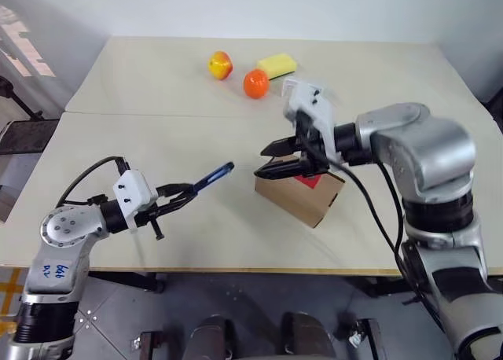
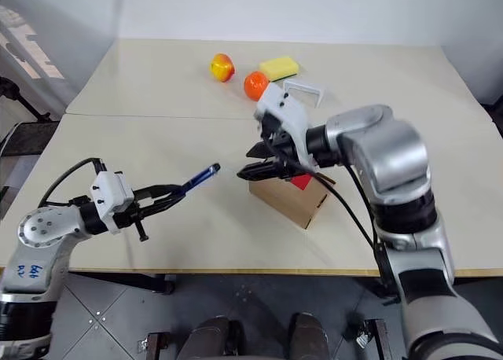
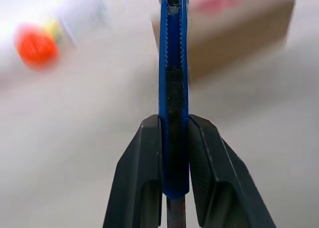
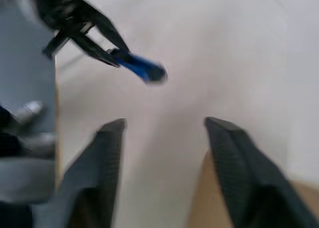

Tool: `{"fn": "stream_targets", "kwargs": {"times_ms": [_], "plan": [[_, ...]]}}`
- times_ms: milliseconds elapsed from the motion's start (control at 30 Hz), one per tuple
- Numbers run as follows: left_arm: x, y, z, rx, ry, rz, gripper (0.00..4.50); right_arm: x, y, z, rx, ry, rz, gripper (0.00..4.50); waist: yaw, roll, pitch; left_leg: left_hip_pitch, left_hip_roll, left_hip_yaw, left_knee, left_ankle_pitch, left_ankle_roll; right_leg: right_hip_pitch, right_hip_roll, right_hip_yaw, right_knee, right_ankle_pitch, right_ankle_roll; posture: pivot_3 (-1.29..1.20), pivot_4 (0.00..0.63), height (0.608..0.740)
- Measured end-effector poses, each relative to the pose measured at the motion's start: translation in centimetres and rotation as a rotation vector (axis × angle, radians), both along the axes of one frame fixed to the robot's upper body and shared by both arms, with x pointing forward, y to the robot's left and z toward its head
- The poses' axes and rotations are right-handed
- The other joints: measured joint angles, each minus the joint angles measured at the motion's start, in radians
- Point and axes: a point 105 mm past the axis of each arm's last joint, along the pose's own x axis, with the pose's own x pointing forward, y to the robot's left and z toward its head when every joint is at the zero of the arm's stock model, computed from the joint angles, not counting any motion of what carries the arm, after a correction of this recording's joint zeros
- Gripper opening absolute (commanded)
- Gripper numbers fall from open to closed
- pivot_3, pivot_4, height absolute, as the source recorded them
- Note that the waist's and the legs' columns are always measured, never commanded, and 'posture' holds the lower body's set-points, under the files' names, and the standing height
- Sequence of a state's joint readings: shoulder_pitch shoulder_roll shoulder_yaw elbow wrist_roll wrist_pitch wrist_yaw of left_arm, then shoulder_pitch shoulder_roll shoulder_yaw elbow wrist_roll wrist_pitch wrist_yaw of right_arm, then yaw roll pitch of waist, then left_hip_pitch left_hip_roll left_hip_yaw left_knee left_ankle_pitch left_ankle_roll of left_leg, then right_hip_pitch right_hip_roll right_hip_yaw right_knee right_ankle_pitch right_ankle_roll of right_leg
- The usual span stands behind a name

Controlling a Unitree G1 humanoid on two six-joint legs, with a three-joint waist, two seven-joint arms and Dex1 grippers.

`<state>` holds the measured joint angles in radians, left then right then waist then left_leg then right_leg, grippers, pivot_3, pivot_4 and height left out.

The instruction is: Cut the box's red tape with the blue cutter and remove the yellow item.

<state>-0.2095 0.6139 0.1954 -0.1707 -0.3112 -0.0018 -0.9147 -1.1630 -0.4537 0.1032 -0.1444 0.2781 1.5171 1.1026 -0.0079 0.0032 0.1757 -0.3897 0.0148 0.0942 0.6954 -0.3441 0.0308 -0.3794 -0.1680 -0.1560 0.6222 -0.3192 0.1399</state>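
L gripper (image 1: pixel 182 195) pinches the blue cutter (image 1: pixel 214 175) by its blade end, fingers pressed on both flat sides, so most of the tool sticks out ahead w/ the handle aimed roughly toward the box (image 1: pixel 302 193); prob held that way to leave the handle end free for the R gripper to take. Cutter is up off the table (image 1: pixel 157 85), well apart from the box, nothing touching yet. R gripper (image 1: pixel 271 159) hangs just over the box's near-left top corner, fingers spread w/ a clear gap between them, holding nothing; can't tell if the lower finger grazes the cardboard. My guess: it is moving to take the cutter from the L gripper. Box rests on the table near the front edge, toward the robot's right, turned at an angle; the red tape (image 1: pixel 311 180) shows on its top face, partly hidden behind the R fingers, looks uncut. Box appears closed, so contents not visible; yellow item presumably inside, can't confirm. At the far side of the table, loose and in no container: a yellow-red fruit (image 1: pixel 220 64), an orange ball (image 1: pixel 255 83), a yellow sponge (image 1: pixel 277 64), plus a small white frame (image 2: pixel 302 91) lying near them.
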Motion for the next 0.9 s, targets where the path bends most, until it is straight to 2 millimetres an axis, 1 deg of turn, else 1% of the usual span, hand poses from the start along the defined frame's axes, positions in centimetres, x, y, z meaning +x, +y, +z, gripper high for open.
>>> {"fn": "stream_targets", "kwargs": {"times_ms": [67,100,167,233,267,333,400,467,533,600,867,900], "plan": [[0.4,-0.2,0.6,-0.002,-0.065,-0.002,0.51,0.0,0.5,1.4,0.038,0.039,-0.013,4.44,-0.001,0.0,0.0,0.0,-0.001,0.0,-0.001,0.0,0.0,0.0,0.0,-0.001,0.001,0.0,0.0,0.0,0.15,0.74],[0.7,-0.4,0.8,0.008,-0.105,-0.002,0.51,0.5,0.7,1.7,0.047,0.073,-0.033,4.48,-0.003,0.0,0.0,0.001,-0.002,0.0,-0.001,0.0,0.0,0.0,0.0,-0.001,0.0,0.0,0.0,0.0,0.15,0.74],[1.3,-1.5,1.2,-0.018,-0.171,-0.009,0.51,1.8,1.1,1.8,0.068,0.143,-0.096,4.48,-0.004,-0.001,0.0,0.0,-0.003,0.0,-0.001,0.0,0.0,0.001,0.0,-0.001,0.0,0.0,0.0,0.0,0.15,0.74],[1.7,-2.4,1.1,-0.027,-0.192,-0.016,0.51,2.2,1.2,1.4,0.074,0.193,-0.109,4.48,-0.001,-0.001,0.0,0.0,-0.003,-0.001,-0.001,0.0,0.0,0.001,0.0,-0.002,0.0,0.0,0.0,0.0,0.15,0.74],[1.8,-2.7,0.7,-0.009,-0.197,-0.022,0.51,2.3,1.2,1.1,0.074,0.223,-0.108,4.48,-0.001,-0.001,0.0,0.0,-0.003,-0.001,-0.001,0.0,0.0,0.0,0.0,-0.002,0.0,0.0,0.0,0.0,0.15,0.74],[2.2,-2.7,-0.1,0.019,-0.195,-0.011,0.51,2.4,1.2,0.6,0.065,0.262,-0.109,4.48,-0.006,-0.001,0.0,0.0,-0.003,0.0,-0.003,0.0,0.0,-0.001,0.0,-0.003,0.0,0.0,0.0,0.0,0.15,0.74],[2.6,-2.6,-0.3,0.028,-0.204,0.005,0.51,2.5,1.5,0.4,0.057,0.291,-0.11,4.48,-0.012,-0.001,0.0,0.0,-0.003,0.0,-0.004,0.0,0.0,-0.002,0.0,-0.003,0.0,0.0,0.0,0.0,0.15,0.74],[2.9,-3.0,-0.1,0.022,-0.224,0.005,0.51,2.6,1.8,0.3,0.042,0.308,-0.118,4.48,-0.018,-0.001,0.0,-0.001,-0.002,0.0,-0.004,0.0,0.0,-0.002,0.0,-0.004,0.0,0.0,0.0,0.0,0.15,0.74],[3.1,-3.9,0.6,0.016,-0.267,-0.01,0.51,2.8,2.6,-0.1,0.019,0.325,-0.134,4.48,-0.022,-0.001,0.0,0.0,-0.002,0.0,-0.005,0.0,0.0,-0.002,0.0,-0.004,0.0,0.0,0.0,0.0,0.15,0.74],[3.1,-4.3,0.9,0.016,-0.287,-0.023,0.51,2.8,3.2,-0.4,0.007,0.338,-0.13,4.48,-0.024,-0.001,0.0,0.0,-0.002,0.0,-0.006,0.0,0.0,-0.002,0.0,-0.004,0.0,0.0,0.0,0.0,0.15,0.74],[3.4,-4.2,0.5,0.012,-0.276,-0.013,0.51,3.1,3.4,-1.2,-0.012,0.363,-0.168,4.48,-0.023,-0.001,0.0,-0.001,-0.002,0.0,-0.006,0.0,0.0,-0.003,0.0,-0.004,0.0,0.0,0.0,0.0,0.15,0.74],[3.4,-4.2,0.4,0.012,-0.276,-0.014,0.51,3.2,3.4,-1.3,-0.014,0.362,-0.174,4.31,-0.022,-0.001,0.0,-0.001,-0.002,-0.001,-0.006,0.0,0.0,-0.003,0.0,-0.004,0.0,0.0,0.0,0.0,0.15,0.74]]}}
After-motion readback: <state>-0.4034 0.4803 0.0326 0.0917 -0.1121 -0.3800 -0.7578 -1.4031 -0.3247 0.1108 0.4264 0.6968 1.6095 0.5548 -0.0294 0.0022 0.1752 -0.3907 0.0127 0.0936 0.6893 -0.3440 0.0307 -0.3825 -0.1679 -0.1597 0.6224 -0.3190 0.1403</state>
